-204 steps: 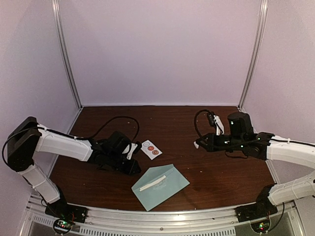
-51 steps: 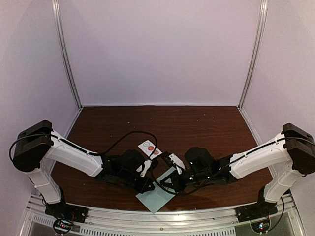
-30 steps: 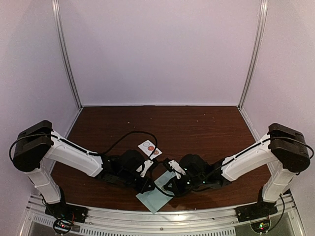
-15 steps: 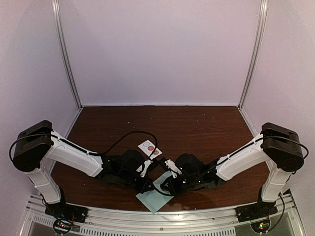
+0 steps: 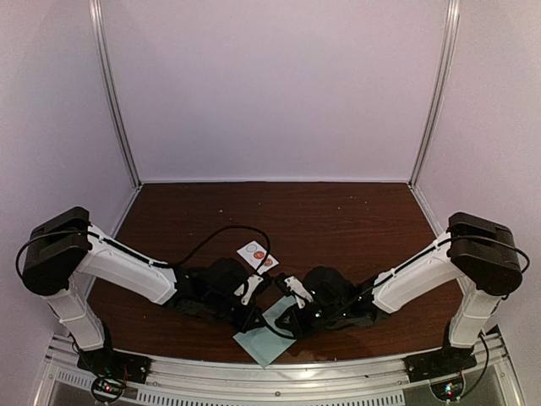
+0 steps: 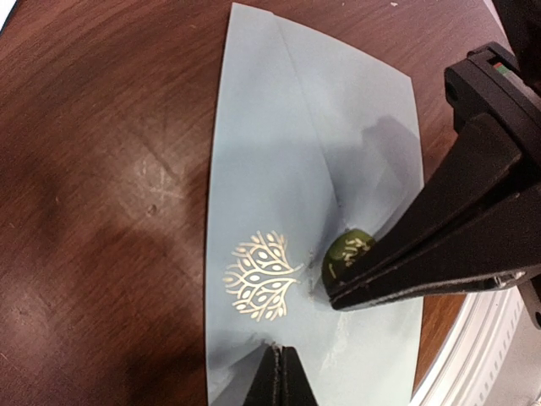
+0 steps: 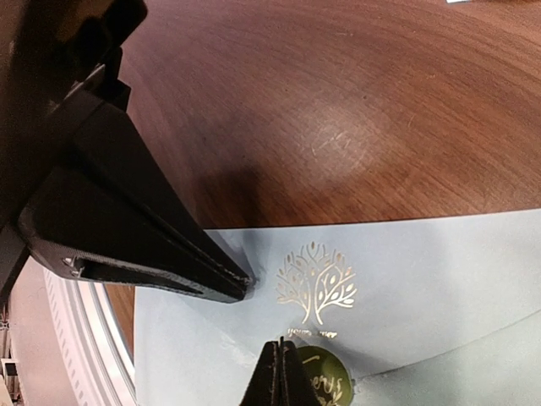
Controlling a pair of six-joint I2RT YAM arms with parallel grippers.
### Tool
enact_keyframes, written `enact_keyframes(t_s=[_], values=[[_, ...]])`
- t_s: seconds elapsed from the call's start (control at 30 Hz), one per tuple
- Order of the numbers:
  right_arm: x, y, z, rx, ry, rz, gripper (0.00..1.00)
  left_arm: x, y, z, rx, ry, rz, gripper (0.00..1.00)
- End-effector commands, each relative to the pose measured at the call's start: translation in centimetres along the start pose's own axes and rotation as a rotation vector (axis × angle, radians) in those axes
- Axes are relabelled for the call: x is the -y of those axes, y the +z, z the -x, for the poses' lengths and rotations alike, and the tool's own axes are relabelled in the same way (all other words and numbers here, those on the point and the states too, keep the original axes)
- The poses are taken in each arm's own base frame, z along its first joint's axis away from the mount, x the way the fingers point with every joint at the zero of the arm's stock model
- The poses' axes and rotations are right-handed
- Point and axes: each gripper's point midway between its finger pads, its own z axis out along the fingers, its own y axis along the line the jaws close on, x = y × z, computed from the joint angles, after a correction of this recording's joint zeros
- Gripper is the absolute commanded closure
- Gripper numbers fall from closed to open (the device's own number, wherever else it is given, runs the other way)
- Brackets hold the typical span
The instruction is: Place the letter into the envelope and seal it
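Note:
The light blue envelope (image 6: 279, 127) lies flat at the table's near edge, its flap folded down, with a gold tree print (image 6: 258, 286). A round green sticker (image 6: 348, 249) sits at the flap's tip. My left gripper (image 6: 279, 355) is shut, its tip resting on the envelope below the tree. My right gripper (image 7: 281, 347) is shut too, its tip on the green sticker (image 7: 328, 382). In the top view both grippers, left (image 5: 252, 321) and right (image 5: 283, 323), meet over the envelope (image 5: 266, 345). The letter is out of view.
A small white sticker sheet (image 5: 257, 254) with red dots lies just behind the two wrists. The metal rail (image 5: 279, 372) runs close along the envelope's near corner. Bare brown table (image 5: 338, 216) stretches behind, enclosed by white walls.
The right arm has edged a little leftward over the envelope during the last second. The left arm has held still. Several seconds back both arms stood apart from the envelope.

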Motion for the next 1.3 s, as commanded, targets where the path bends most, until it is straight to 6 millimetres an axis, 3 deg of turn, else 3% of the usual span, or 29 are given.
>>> enact_keyframes(t_s=[0.0,0.5,0.9,1.03,1.2,1.27], values=[[0.3,-0.1,-2.8,-0.087,0.019,0.002,1.0,-1.5,0.4,-1.9,-0.06,-0.009,0.063,1.0],[3.0,-0.7,-3.1,-0.06,0.095,-0.139,1.0,-1.6,0.3,-2.0,-0.06,-0.007,0.068,1.0],[4.4,-2.7,-3.0,-0.026,0.14,-0.197,1.0,-1.6,0.2,-1.9,-0.052,-0.009,0.073,1.0],[2.6,-3.1,-2.2,-0.012,0.114,-0.119,1.0,-1.7,0.2,-1.9,-0.052,-0.008,0.073,1.0],[-2.6,-4.4,0.8,0.037,0.053,0.056,1.0,-1.6,0.1,-1.9,-0.053,-0.009,0.073,1.0],[-3.7,-4.6,1.7,0.055,0.044,0.088,1.0,-1.6,0.1,-1.8,-0.05,-0.009,0.074,1.0]])
